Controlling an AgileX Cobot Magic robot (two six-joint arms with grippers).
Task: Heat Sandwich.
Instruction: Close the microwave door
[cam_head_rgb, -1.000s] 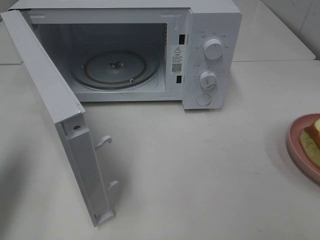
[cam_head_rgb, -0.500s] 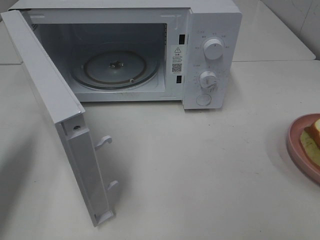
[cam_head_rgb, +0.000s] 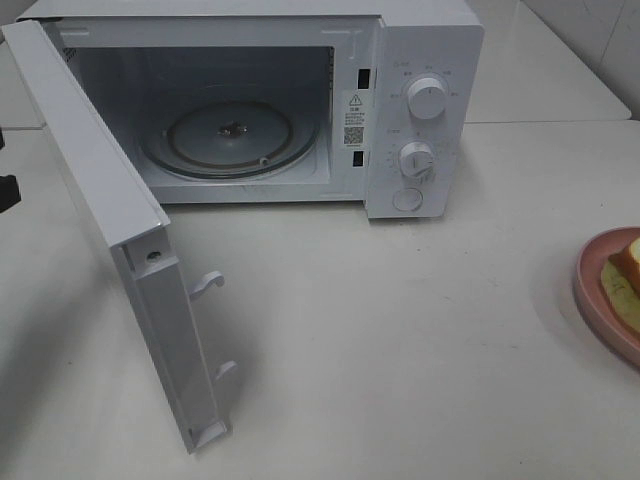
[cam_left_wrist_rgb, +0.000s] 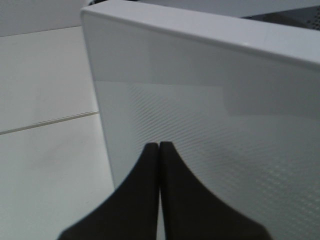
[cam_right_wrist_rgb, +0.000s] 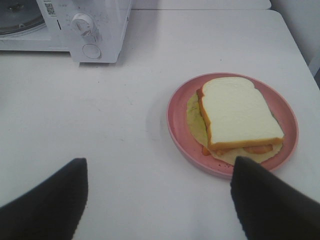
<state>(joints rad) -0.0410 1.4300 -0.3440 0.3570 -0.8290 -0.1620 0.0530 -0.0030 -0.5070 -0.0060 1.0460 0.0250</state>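
Observation:
The sandwich (cam_right_wrist_rgb: 240, 112), white bread with a tan-orange crust, lies on a round pink plate (cam_right_wrist_rgb: 176, 122); both show cut off at the right edge of the exterior view, sandwich (cam_head_rgb: 628, 262) and plate (cam_head_rgb: 590, 290). My right gripper (cam_right_wrist_rgb: 159, 162) is open and empty, above the table short of the plate. The white microwave (cam_head_rgb: 420, 60) stands open, its door (cam_head_rgb: 95, 170) swung out to the left, its glass turntable (cam_head_rgb: 230, 135) bare. My left gripper (cam_left_wrist_rgb: 159, 147) is shut and empty, close to the door's outer face (cam_left_wrist_rgb: 225, 150); a dark bit of it (cam_head_rgb: 6, 190) shows at the exterior view's left edge.
The microwave has two dials (cam_head_rgb: 427, 98) and a round button (cam_head_rgb: 407, 199) on its right panel. The white tabletop (cam_head_rgb: 380, 340) lies between the microwave and the plate. The open door juts far forward on the left.
A dark part of my left gripper has come into the exterior view at the left edge, beside the open door. The microwave, plate and sandwich have not moved.

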